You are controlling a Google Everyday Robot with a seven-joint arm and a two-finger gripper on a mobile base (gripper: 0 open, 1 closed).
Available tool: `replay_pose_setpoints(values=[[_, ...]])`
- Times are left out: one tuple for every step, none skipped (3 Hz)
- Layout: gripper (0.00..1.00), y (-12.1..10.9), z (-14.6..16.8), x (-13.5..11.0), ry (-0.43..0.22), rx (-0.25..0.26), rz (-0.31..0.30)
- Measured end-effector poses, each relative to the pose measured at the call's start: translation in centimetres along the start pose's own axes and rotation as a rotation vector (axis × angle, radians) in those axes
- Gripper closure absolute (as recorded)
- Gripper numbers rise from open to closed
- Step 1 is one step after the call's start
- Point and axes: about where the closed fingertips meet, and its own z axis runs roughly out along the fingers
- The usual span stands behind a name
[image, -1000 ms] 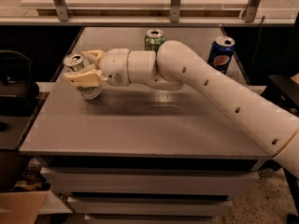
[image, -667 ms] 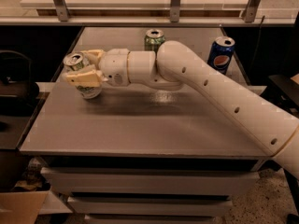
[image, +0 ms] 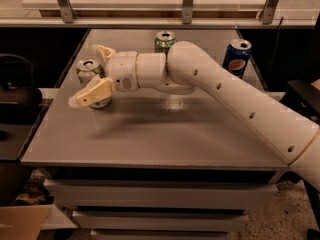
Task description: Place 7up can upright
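Note:
The 7up can (image: 89, 70), silver-white with a silver top, stands upright on the grey table (image: 160, 139) near its left edge. My gripper (image: 86, 75) is open around it. One tan finger (image: 94, 93) reaches across the can's front lower side. The other finger (image: 103, 51) is behind it to the right. The near finger covers part of the can's lower body. I cannot tell whether the fingers still touch the can. My white arm reaches in from the right across the table.
An all-green can (image: 165, 40) stands at the back middle of the table. A blue Pepsi can (image: 236, 57) stands at the back right. A raised shelf with metal posts (image: 187, 1) runs behind. Dark equipment (image: 15, 96) sits left of the table.
The fingers, which were closed on the can, have spread apart. The can now stands upright on the table between them.

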Motion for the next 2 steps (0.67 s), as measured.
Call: replay_pose_setpoints(values=[[0.00, 0.2, -0.4, -0.1, 0.023, -0.011, 0.003], [0.00, 0.4, -1.6, -0.2, 0.054, -0.004, 0.011]])
